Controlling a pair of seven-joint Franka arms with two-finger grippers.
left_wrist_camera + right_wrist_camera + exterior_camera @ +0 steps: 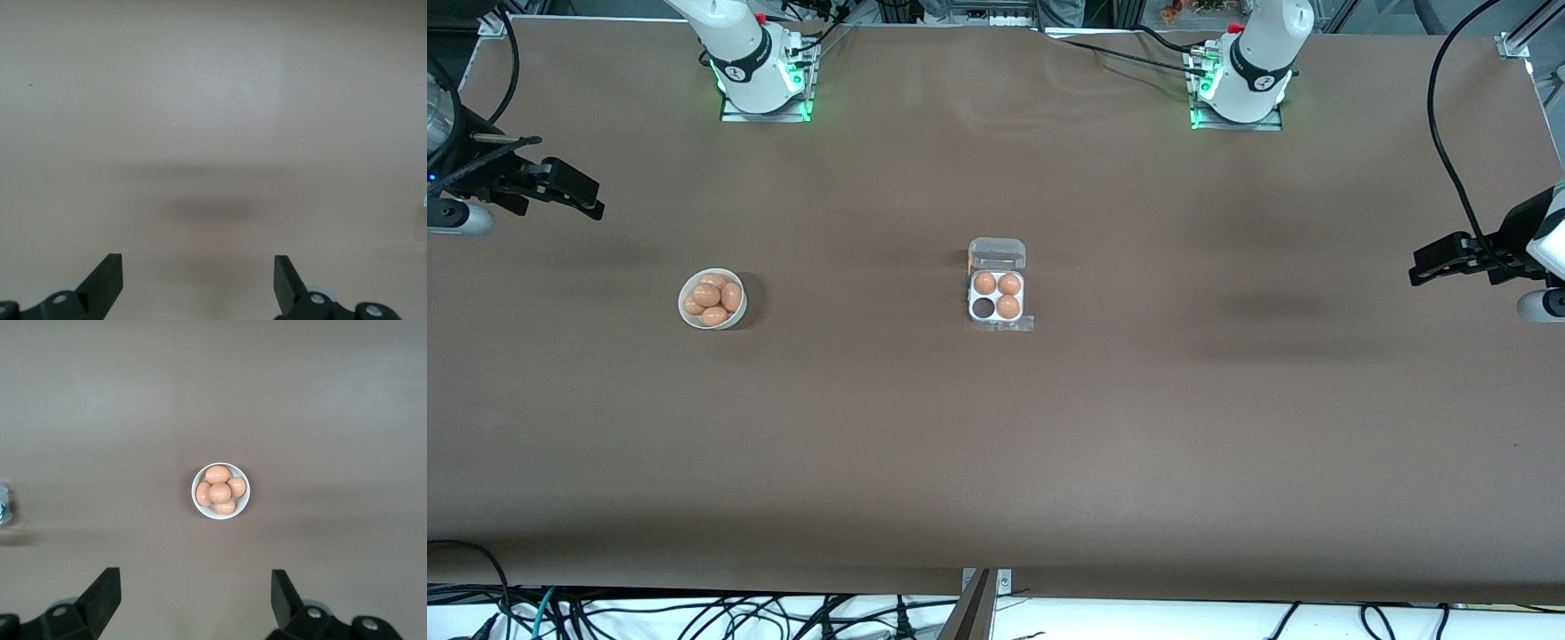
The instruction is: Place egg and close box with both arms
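Observation:
The box sits mid-table with its clear lid swung open. Three brown eggs fill its cells and one cell is empty. A white bowl with several brown eggs stands toward the right arm's end; the right wrist view has this bowl straight ahead. My right gripper hangs open and empty over that end of the table. My left gripper hangs open and empty over bare table at the left arm's end.
Both arm bases glow green along the table edge farthest from the front camera. Black cables droop over the left arm's end. The brown tabletop stretches wide around box and bowl.

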